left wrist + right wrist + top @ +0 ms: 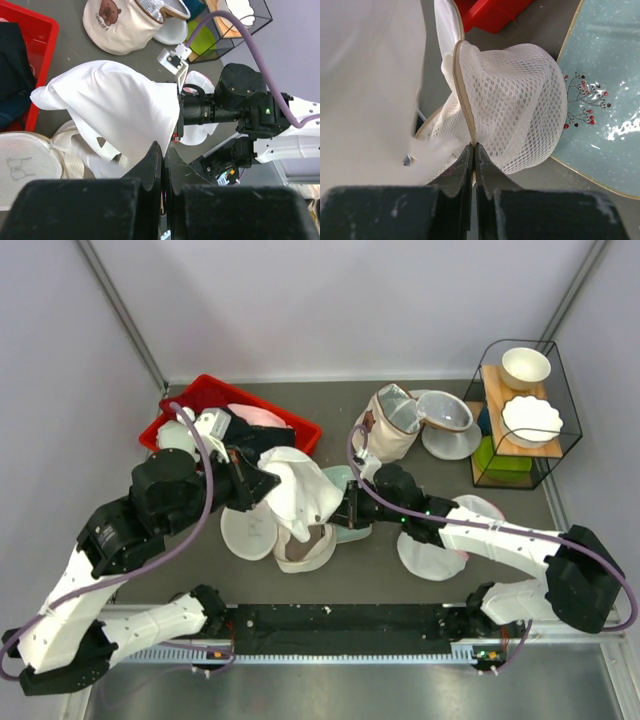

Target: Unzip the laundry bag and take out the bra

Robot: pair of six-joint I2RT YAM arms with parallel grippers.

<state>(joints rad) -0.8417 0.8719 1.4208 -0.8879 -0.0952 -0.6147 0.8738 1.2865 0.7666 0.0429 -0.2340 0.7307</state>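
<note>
1. The left hand (161, 150) is shut tight. Its tips pinch the lower edge of a white cloth (115, 105), which fills the middle of the left wrist view.
2. The right hand (472, 147) is also closed. It nips the beige-trimmed rim of the laundry bag (515, 100), whose white mesh wall bulges upward at the centre of the right wrist view.
3. In the top view the laundry bag lies on the counter (380, 570) just below centre, between the two hands. The white cloth partly covers it.
4. A round white face with a faint bra outline (20, 165) lies flat at the lower left of the left wrist view, touching the mesh.
5. A pale teal plate (605, 100) with a sprig pattern sits just beside the bag, at the right of the right wrist view.
6. Farther out in the top view:
   - A red tray (215, 400) at upper left holds a black garment (255, 440).
   - A beige pouch (120, 25) with a bear emblem stands at upper centre.
   - A wire rack (560, 370) with white bowls is at upper right.
</note>
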